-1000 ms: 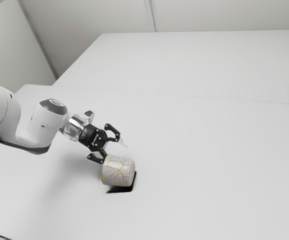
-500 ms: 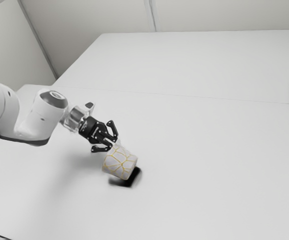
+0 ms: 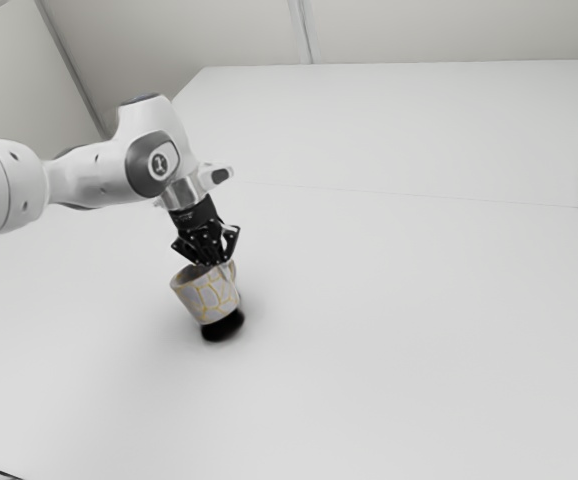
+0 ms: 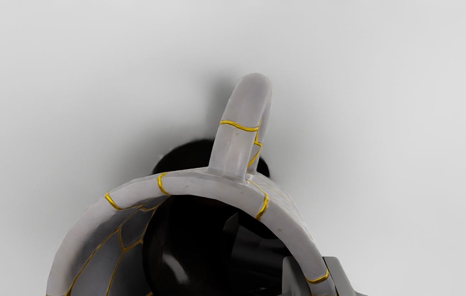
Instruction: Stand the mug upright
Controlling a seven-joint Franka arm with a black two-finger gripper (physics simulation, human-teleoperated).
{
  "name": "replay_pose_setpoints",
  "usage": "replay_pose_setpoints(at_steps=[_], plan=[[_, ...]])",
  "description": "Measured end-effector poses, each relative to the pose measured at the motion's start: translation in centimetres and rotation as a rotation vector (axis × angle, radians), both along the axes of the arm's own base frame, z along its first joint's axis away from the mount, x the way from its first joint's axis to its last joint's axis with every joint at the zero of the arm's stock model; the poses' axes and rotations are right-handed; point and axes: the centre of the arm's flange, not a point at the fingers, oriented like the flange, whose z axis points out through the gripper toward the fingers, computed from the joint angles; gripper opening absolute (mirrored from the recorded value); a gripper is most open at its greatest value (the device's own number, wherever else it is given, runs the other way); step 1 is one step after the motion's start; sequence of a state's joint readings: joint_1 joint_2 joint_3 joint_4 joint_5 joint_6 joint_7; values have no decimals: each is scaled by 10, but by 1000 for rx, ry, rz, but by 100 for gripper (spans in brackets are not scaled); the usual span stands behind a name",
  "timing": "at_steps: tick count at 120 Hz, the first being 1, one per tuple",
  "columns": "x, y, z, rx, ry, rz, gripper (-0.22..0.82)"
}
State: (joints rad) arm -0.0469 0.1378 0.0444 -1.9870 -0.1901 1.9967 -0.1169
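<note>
Our claw (image 3: 212,262) is closed on the mug (image 3: 207,294), pinching its wall at the open end: the inner finger (image 4: 292,277) is inside the cup, the outer finger (image 4: 341,277) against its outside. Beyond that grip, the white mug with gold crack lines leans over the surface (image 3: 399,350), left of the scene's middle. A black shadow (image 3: 223,326) lies under its base; we cannot tell whether the base touches down.

We judge that opening the claw at this lean could let the mug rock or topple, since its base is not level. Holding one side of the wall only, we might also let it swivel or slip if the base catches the surface.

The mouth points up and tips to the left; the base points down and to the right. The long axis slants between them, nearer upright than flat. The handle (image 4: 241,123) sticks out on the far right side.
</note>
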Motion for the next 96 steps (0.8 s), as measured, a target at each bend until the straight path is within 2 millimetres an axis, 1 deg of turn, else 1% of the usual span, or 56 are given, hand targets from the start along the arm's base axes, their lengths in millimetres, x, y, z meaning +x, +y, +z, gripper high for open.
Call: replay_pose_setpoints(at_steps=[12,28,36,51,60,67,81,88,96], plan=[[5,-9,2,62,-50,-39,-18],[11,-17,-1,118,-100,-69,-18],[14,-22,-6,134,-111,-76,-18],[14,-34,-24,148,-107,-81,-18],[16,-38,-31,152,-107,-75,-18],[17,-39,-32,154,-113,-72,-5],[18,-42,-26,163,-128,-74,21],[17,-42,-22,171,-135,-77,30],[16,-42,-14,180,-145,-81,39]])
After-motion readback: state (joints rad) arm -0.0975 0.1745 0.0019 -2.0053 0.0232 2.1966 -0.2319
